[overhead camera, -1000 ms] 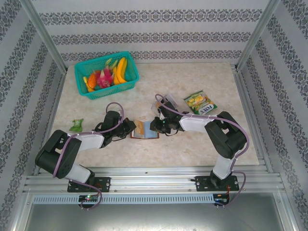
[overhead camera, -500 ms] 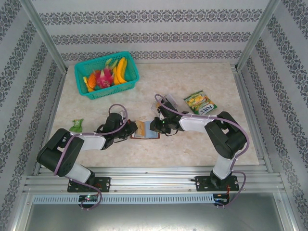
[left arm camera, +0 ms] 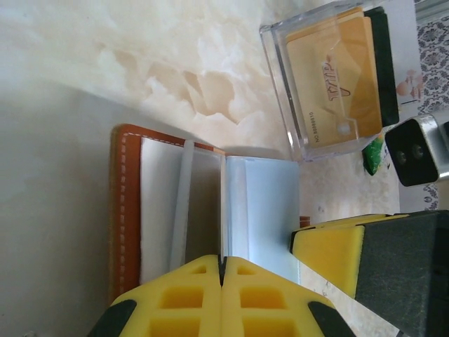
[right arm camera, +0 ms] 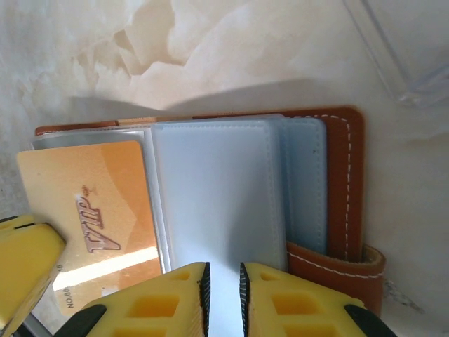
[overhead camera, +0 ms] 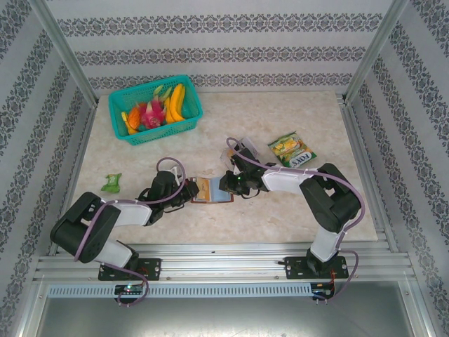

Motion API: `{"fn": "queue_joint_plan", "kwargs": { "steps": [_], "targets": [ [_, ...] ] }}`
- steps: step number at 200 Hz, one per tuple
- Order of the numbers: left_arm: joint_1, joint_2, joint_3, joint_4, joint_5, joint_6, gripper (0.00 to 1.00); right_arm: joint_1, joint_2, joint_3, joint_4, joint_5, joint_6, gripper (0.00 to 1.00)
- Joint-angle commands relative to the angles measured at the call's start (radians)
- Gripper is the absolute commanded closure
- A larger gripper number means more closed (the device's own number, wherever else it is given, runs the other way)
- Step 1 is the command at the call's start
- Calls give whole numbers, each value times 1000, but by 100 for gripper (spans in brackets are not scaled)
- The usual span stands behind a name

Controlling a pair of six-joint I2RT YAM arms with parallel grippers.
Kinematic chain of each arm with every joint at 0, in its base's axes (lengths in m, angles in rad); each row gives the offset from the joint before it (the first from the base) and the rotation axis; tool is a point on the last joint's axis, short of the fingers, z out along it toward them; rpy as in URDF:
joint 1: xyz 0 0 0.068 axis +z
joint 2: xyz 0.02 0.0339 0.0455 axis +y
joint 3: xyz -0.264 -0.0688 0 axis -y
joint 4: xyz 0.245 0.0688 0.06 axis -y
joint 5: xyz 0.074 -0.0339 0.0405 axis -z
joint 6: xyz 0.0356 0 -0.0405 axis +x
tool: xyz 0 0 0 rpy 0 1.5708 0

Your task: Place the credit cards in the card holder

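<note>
Left gripper point(left arm camera: 222, 270) pinched tight on orange VIP card at open brown card holder point(left arm camera: 126, 210), mid-table. Right gripper point(right arm camera: 222, 288) part open over opposite sleeve pages. Orange VIP card point(right arm camera: 91, 210) at holder's left side, in or on sleeve unclear. Gold cards point(left arm camera: 337, 77) stand in clear box point(left arm camera: 280, 84) nearby.

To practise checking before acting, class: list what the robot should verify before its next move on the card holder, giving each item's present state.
1. The card holder lies open on the table: ok.
2. The right gripper is part open over a clear sleeve: ok.
3. The left gripper is shut on the orange VIP card: ok.
4. The orange VIP card is fully seated: cannot tell, lower end hidden.
5. More cards wait in the clear box: ok.
</note>
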Motion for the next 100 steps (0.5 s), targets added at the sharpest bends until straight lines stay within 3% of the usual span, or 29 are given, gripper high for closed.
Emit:
{"fn": "queue_joint_plan", "kwargs": {
  "steps": [1, 100],
  "targets": [
    [-13, -20, -17, 53, -16, 42, 100, -9, -23, -18, -37, 34, 4, 79],
    [-27, 126, 7, 202, 43, -11, 100, -9, -2, -19, -34, 29, 6, 79]
  ]
}}
